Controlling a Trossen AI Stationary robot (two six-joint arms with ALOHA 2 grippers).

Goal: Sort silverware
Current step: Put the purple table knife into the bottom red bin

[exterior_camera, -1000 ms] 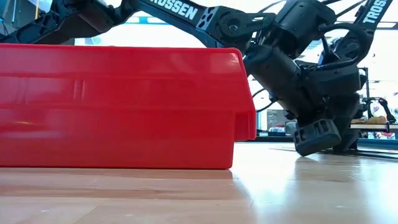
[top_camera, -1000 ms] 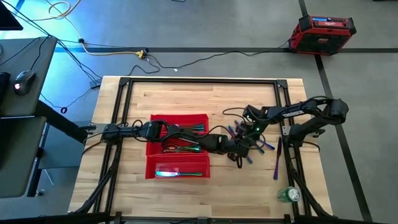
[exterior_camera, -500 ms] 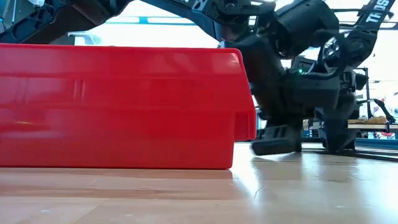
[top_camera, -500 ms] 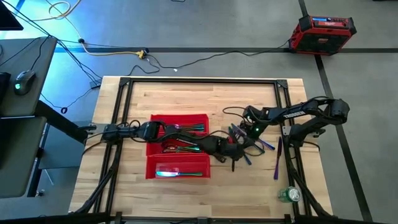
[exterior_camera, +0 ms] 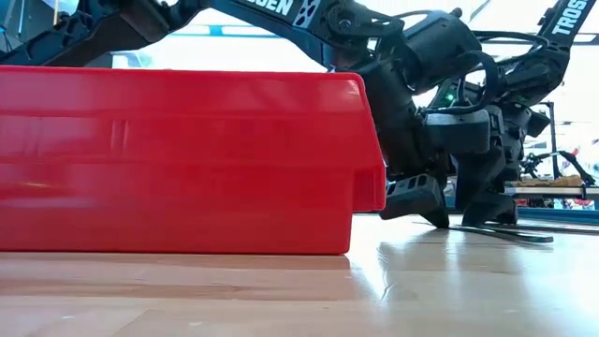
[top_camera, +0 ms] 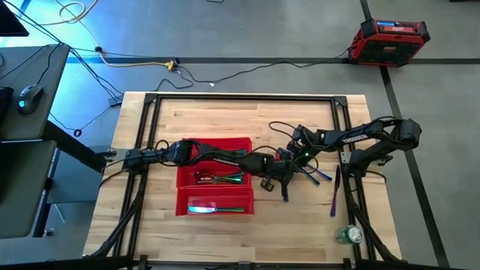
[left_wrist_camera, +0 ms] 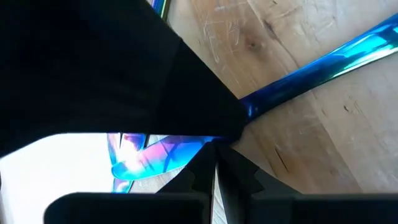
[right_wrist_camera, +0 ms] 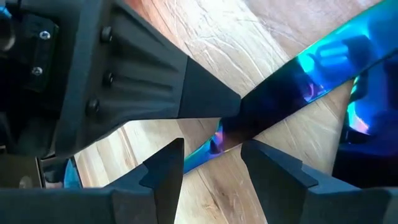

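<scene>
Far left, off the bench (top_camera: pixel 225 112): a computer mouse (top_camera: pixel 28 94) on a dark desk.

Left of the bench's centre: red tray (top_camera: pixel 180 199) with three compartments. Iridescent silverware (top_camera: pixel 217 178) heaped in the middle compartment, more pieces (top_camera: pixel 217 209) laid lengthwise in the nearest one, a few ends showing in the farthest one past the left arm (top_camera: pixel 217 156). That arm stretched from the bench's left edge across the tray's far compartment and out over its right wall.

Just right of the tray: left hand (top_camera: pixel 279 180) low over the wood, fingers pressed closed. Seen from the left wrist, a blue handle (left_wrist_camera: pixel 323 65) running up to the closed fingertips (left_wrist_camera: pixel 233 171) and a purple-blue blade (left_wrist_camera: pixel 155 155) just beside them; whether either is pinched, cannot tell. Seen from bench level, the hand (exterior_camera: pixel 416 198) down close beside the tray's end wall (exterior_camera: pixel 187 159), a thin piece (exterior_camera: pixel 496 231) flat on the wood next to it.

Further right: right hand (top_camera: pixel 296 154) reaching in from the right edge, almost touching the left hand, fingers (right_wrist_camera: pixel 161 174) spread apart and gripping nothing, a blue piece (right_wrist_camera: pixel 329 59) crossing beyond the gap. Loose pile of purple and blue pieces (top_camera: pixel 315 174) under and beside both hands.

Near the right rail: one purple piece (top_camera: pixel 334 191) alone, well apart from the pile. Near right corner: a green bottle (top_camera: pixel 349 235) on its side.

On the floor beyond the far right corner: a red case (top_camera: pixel 390 34).
</scene>
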